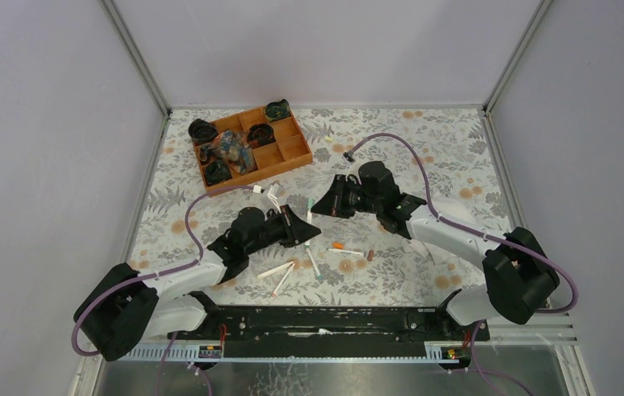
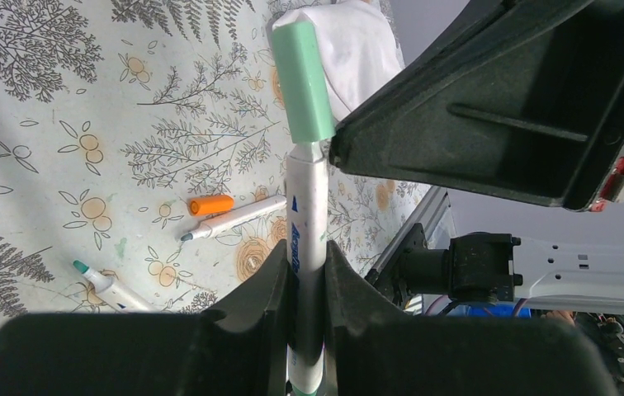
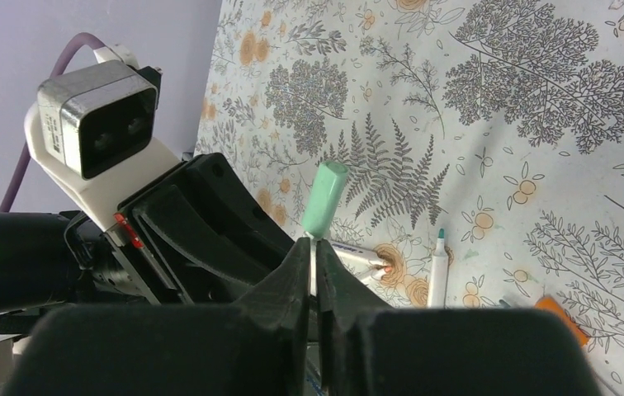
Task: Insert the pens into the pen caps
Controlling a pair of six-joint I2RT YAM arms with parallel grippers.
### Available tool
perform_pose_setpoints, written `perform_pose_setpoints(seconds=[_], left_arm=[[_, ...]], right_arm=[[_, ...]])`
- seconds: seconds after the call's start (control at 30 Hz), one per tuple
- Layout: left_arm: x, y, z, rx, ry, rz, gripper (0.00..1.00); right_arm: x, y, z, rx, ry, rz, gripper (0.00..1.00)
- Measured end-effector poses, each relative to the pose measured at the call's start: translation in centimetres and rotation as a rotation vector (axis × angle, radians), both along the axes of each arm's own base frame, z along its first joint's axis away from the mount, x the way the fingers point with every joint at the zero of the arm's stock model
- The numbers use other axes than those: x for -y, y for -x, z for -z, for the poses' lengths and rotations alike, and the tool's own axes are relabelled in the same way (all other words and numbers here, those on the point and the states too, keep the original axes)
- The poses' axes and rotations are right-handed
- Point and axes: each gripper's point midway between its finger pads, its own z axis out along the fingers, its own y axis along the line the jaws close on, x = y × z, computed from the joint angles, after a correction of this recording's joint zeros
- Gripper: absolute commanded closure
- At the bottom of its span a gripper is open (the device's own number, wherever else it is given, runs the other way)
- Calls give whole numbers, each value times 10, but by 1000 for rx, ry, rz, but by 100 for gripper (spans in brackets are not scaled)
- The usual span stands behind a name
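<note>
My left gripper [image 2: 304,247] is shut on a white pen [image 2: 307,206] that lies about level between its fingers. A green cap [image 2: 302,82] sits on the pen's far end. My right gripper [image 3: 313,247] is shut beside the same pen near the green cap [image 3: 325,200], tip to tip with the left gripper [image 1: 307,233] above the table's middle. In the top view the right gripper [image 1: 319,206] shows with the green cap [image 1: 311,202] at its tip. Several uncapped pens [image 1: 278,270] lie below them, with an orange cap [image 1: 338,246] and a brown cap [image 1: 372,254].
An orange compartment tray [image 1: 292,153] with dark objects stands at the back left. Loose pens [image 2: 234,217] and the orange cap [image 2: 210,205] lie on the flowered cloth under the grippers. Another pen [image 3: 439,272] lies to the right.
</note>
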Motion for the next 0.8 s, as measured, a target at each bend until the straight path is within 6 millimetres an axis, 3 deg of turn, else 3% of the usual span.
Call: perform_pose_setpoints(seconds=[0.2, 0.4, 0.57, 0.8], left_arm=[[0, -1, -1, 10, 1, 1, 100], [0, 0, -1, 14, 0, 3, 100], [-1, 3, 0, 24, -1, 14, 100], [-4, 15, -8, 82, 20, 61, 100]], right_arm=[[3, 4, -9, 15, -5, -1, 69], [10, 5, -14, 41, 13, 10, 45], [14, 3, -14, 62, 33, 22, 30], [13, 0, -18, 66, 18, 14, 29]])
